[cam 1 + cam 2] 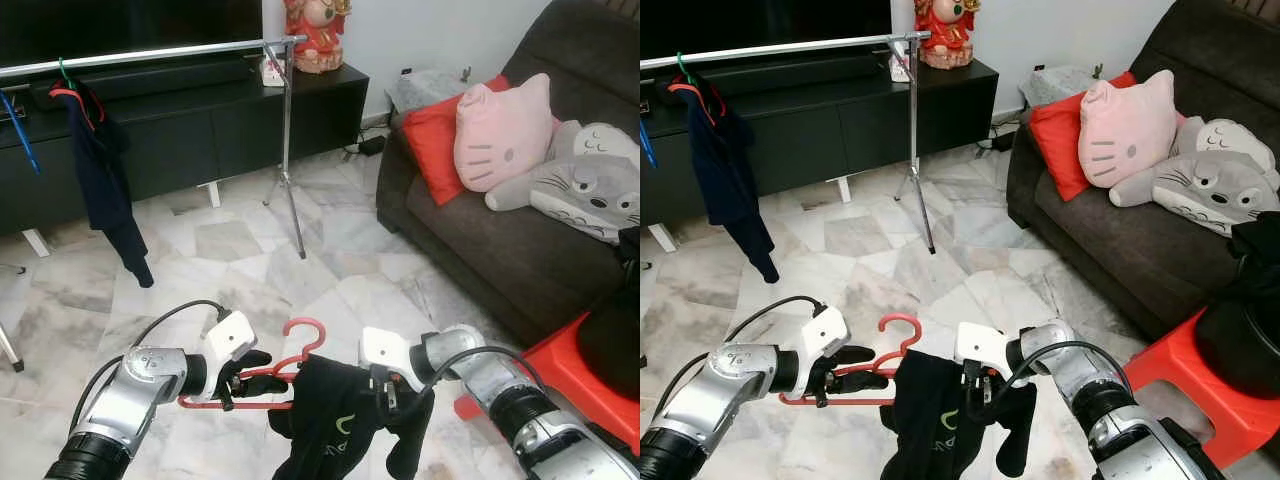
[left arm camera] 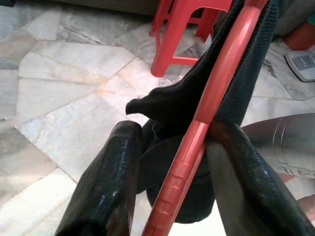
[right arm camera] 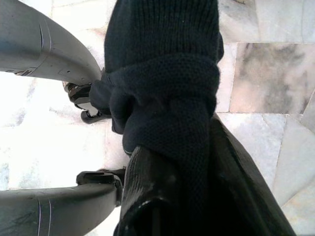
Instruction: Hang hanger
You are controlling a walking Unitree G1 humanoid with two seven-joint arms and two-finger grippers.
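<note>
A red plastic hanger (image 1: 305, 335) with a black garment (image 1: 330, 420) draped over it is held low above the floor. My left gripper (image 1: 240, 378) is open around the hanger's left end; in the left wrist view the red bar (image 2: 206, 123) runs between the two fingers. My right gripper (image 1: 385, 395) is shut on the garment's right side, and in the right wrist view the dark knit cloth (image 3: 172, 98) is bunched between its fingers. The silver clothes rail (image 1: 150, 52) runs across the far left, well above and beyond both grippers.
A navy garment (image 1: 100, 160) hangs at the rail's left part on another hanger. The rail's stand pole (image 1: 290, 150) reaches the marble floor ahead. A dark sofa (image 1: 480, 250) with cushions is on the right, with a red stool (image 1: 570, 350) next to my right arm.
</note>
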